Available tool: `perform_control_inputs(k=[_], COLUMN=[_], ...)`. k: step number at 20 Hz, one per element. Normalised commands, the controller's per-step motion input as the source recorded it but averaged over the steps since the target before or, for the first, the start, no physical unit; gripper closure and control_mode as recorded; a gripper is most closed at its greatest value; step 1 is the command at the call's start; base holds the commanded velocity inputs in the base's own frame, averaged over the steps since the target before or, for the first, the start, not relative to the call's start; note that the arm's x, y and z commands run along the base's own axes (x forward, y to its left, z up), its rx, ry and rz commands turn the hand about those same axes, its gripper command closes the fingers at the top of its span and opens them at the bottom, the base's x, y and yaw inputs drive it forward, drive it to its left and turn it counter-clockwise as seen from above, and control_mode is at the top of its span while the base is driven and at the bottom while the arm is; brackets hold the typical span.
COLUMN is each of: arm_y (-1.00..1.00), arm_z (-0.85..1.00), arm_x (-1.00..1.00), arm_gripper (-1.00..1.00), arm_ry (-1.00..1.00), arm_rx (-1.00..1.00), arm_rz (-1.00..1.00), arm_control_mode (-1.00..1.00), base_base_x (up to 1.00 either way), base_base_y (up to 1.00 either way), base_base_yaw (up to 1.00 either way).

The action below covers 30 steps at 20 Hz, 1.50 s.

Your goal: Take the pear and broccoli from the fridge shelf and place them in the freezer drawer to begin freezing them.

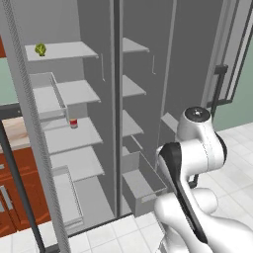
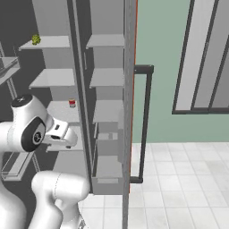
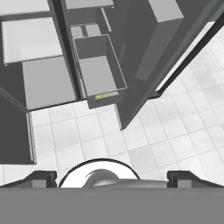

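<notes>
Pincer (image 3: 112, 177) hanging released over the floor tiles (image 3: 144, 144), grasping nothing.

Its dark tips are standing wide apart, pointing down toward the freezer drawer (image 3: 97, 65), which is sitting pulled out, its long axis running out from the cabinet toward the floor. A small yellow-green sliver is showing at its front edge; what it is cannot be told. The broccoli (image 1: 40, 49) is resting on the top fridge shelf (image 1: 64, 50), well apart from the red-and-white can (image 1: 73, 123) two shelves lower.

Legible text, labels, brands, numbers, signs: none. Small red-and-white can (image 1: 73, 123), on a middle fridge shelf (image 1: 74, 136) near its back edge: banding visible, any lettering too small to read.
</notes>
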Motion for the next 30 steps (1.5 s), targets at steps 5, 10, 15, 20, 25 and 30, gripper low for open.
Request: perform_control_inputs(k=[5,10,15,20,25,30], arm_y=[0.06,0.11,0.0,0.0,0.0,0.0], arm_z=[0.0,0.0,0.0,0.0,0.0,0.0], arm_x=[-0.15,-0.11,0.0,0.0,0.0,0.0], arm_gripper=[-1.0,-1.0,-1.0,-1.0,-1.0,-1.0], arm_ry=[0.1,0.08,0.0,0.0,0.0,0.0], arm_rx=[0.08,0.05,0.0,0.0,0.0,0.0], arm_rz=[0.15,0.1,0.0,0.0,0.0,0.0], arm_control_mode=[-1.0,1.0,1.0,1.0,1.0,1.0], base_base_x=[0.0,-0.03,0.05,0.4,0.42,0.52], base_base_y=[0.0,0.32,0.68,0.15,-0.08,-0.03], base_base_yaw=[0.0,0.15,0.25,0.17,0.15,0.19])
